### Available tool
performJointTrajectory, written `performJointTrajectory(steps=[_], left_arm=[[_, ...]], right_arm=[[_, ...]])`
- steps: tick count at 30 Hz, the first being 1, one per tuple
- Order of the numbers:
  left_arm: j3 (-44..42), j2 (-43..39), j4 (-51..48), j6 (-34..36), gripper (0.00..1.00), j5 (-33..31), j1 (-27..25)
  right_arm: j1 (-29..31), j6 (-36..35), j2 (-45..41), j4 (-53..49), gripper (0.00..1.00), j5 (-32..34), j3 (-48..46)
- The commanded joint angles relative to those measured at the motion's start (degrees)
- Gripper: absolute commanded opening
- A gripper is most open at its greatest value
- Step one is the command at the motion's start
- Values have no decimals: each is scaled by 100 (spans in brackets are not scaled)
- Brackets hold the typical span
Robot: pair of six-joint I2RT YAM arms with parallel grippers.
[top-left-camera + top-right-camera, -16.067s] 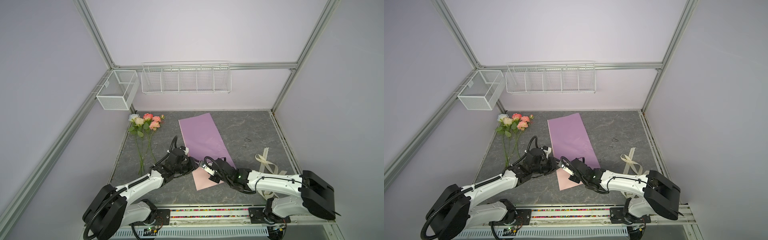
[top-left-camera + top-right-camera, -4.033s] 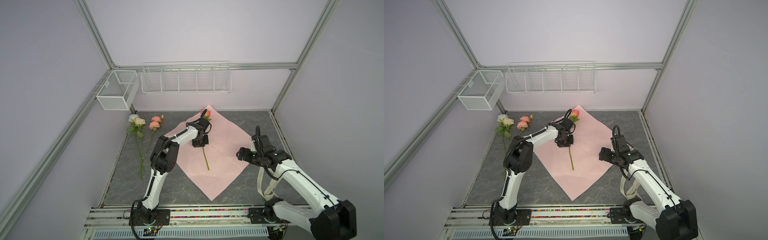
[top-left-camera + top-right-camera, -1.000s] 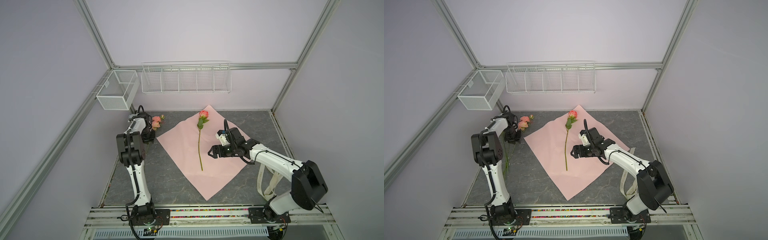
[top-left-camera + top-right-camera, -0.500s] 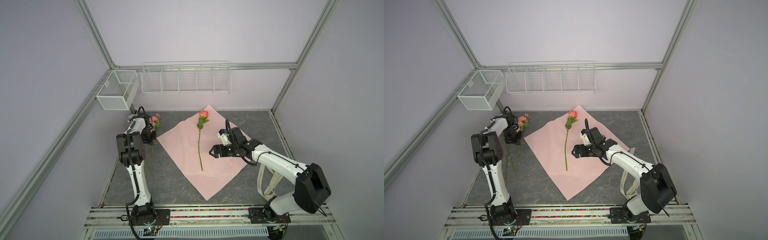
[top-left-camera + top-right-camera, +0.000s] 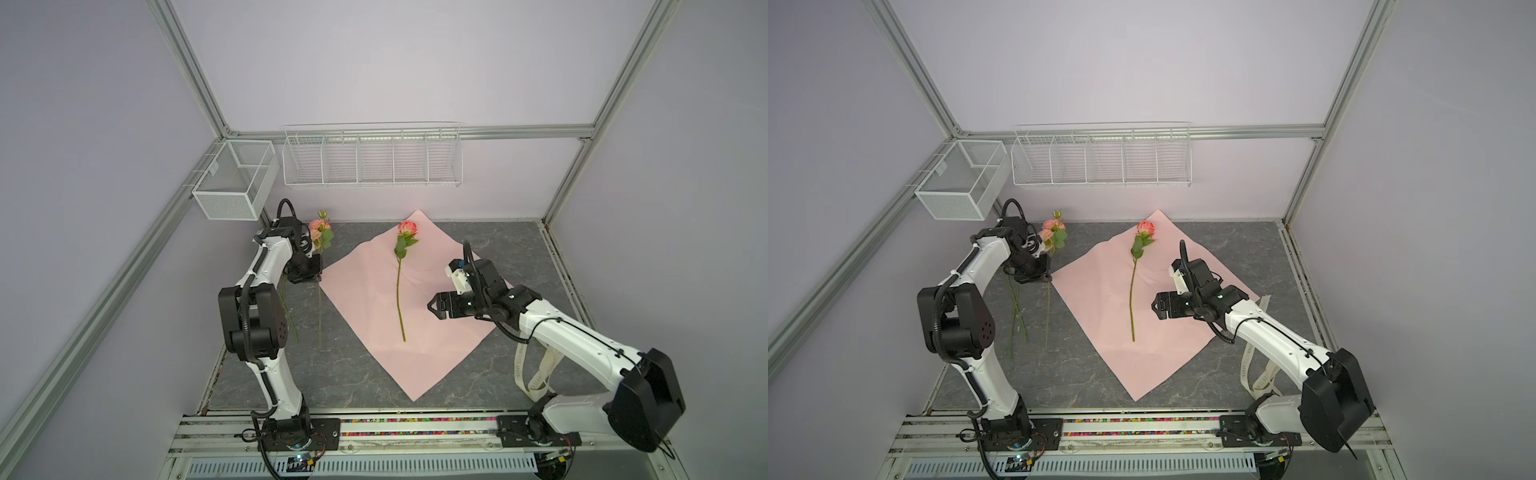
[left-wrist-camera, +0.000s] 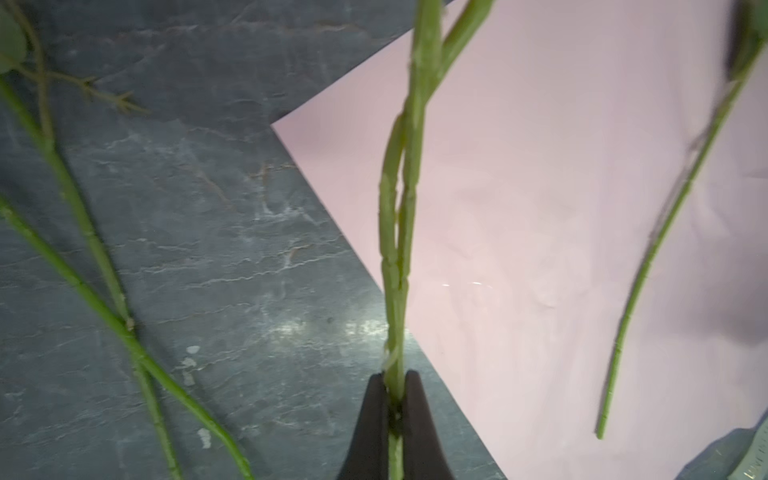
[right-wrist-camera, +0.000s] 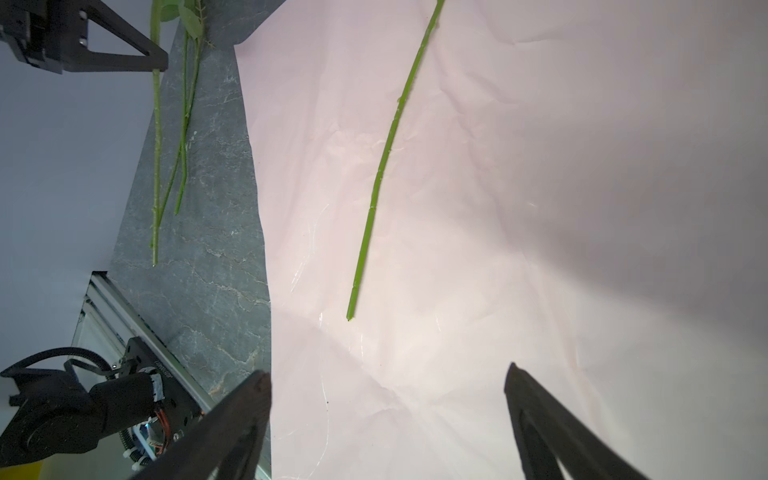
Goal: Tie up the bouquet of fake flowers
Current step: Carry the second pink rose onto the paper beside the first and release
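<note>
Fake flowers (image 5: pixel 1054 225) lying apart, not yet a bouquet. Left tool (image 6: pixel 394 376), at frame left, is pinched shut on a pink sprig's forked stem (image 6: pixel 401 208) just beside the wrapping paper (image 5: pixel 374 299), presumably to carry it onto the sheet, where one rose (image 5: pixel 407 227) lies along the middle. Two loose stems (image 5: pixel 1017 309) rest on the table (image 5: pixel 353 374). Right tool (image 7: pixel 386 370) hovers wide open and empty over the paper near the rose's cut end, likely to steady it. Ribbon (image 5: pixel 518 368) waits at lower right.
</note>
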Motion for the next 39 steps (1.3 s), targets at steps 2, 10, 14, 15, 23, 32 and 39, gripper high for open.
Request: performJointTrajectory(steps=[2, 10, 14, 15, 23, 32, 39], left_arm=[[-153, -192, 288, -638, 0, 455, -607], [-112, -49, 1560, -1929, 0, 685, -2056], [563, 579, 1628, -2255, 0, 511, -2760], [747, 741, 1600, -2314, 0, 484, -2875], [3097, 2417, 704, -2599, 0, 74, -3494], [4328, 3524, 428, -3121, 0, 15, -3743], [4441, 3842, 439, -3347, 0, 183, -3919]], right_arm=[[1, 102, -482, -269, 92, 699, -264], [-392, 382, -1097, -533, 93, 1170, -700], [-695, 500, -1316, -574, 94, 1030, -924], [-747, 509, -1358, -592, 94, 1005, -958], [-986, 520, -1506, -701, 94, 941, -1083], [-1062, 505, -1443, -788, 94, 973, -1070], [-1121, 547, -1364, -793, 94, 999, -1052]])
